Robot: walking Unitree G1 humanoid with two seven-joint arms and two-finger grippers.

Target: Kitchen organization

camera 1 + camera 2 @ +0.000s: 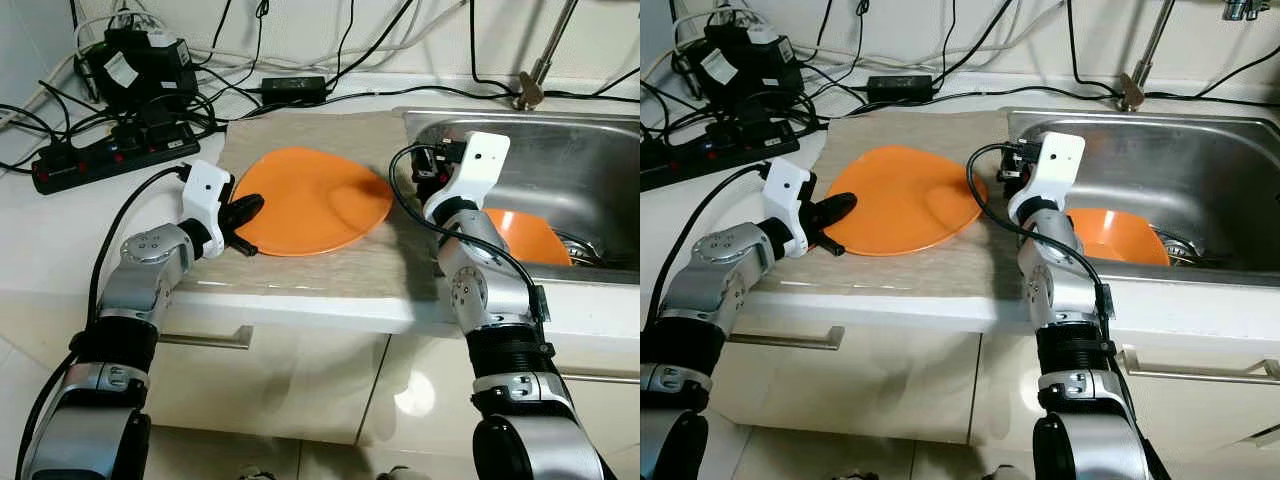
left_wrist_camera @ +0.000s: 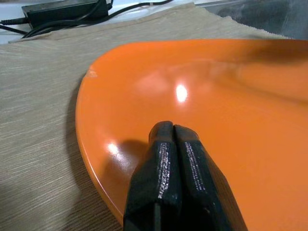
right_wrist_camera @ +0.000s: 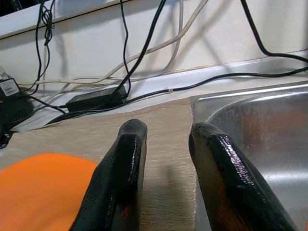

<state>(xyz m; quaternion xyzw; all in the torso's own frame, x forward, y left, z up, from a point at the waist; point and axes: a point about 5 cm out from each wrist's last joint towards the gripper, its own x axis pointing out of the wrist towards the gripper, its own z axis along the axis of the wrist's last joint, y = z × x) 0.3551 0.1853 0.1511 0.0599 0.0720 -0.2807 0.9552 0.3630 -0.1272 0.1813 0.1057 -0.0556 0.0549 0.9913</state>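
You are looking down at a white counter (image 1: pixel 60 240) with a tan mat (image 1: pixel 300 140) on it. A big orange plate (image 1: pixel 310 200) lies flat on the mat, near the middle.

Your left gripper (image 1: pixel 243 212) is at the left edge of the plate. In the left wrist view its two black fingers (image 2: pixel 166 173) are pressed tight together, with no gap, and their tips sit over the near rim of the plate. Nothing is between them. You cannot tell if they touch the plate.

Your right gripper (image 3: pixel 166 132) is up above the spot where the mat meets the sink (image 1: pixel 560 130). Its two fingers (image 3: pixel 122 168) are apart with a small gap, and they hold nothing. They point toward the far wall.

The sink is on the right. It is shiny metal. An orange bowl (image 1: pixel 530 235) sits inside it, on the near side, partly hidden by your right arm. The tap (image 1: pixel 535 70) stands at the far edge of the sink.

On the far left of the counter is a black power strip (image 1: pixel 100 160) with many black cables (image 1: pixel 150 90). A black power brick (image 1: pixel 290 85) lies at the far edge of the mat.
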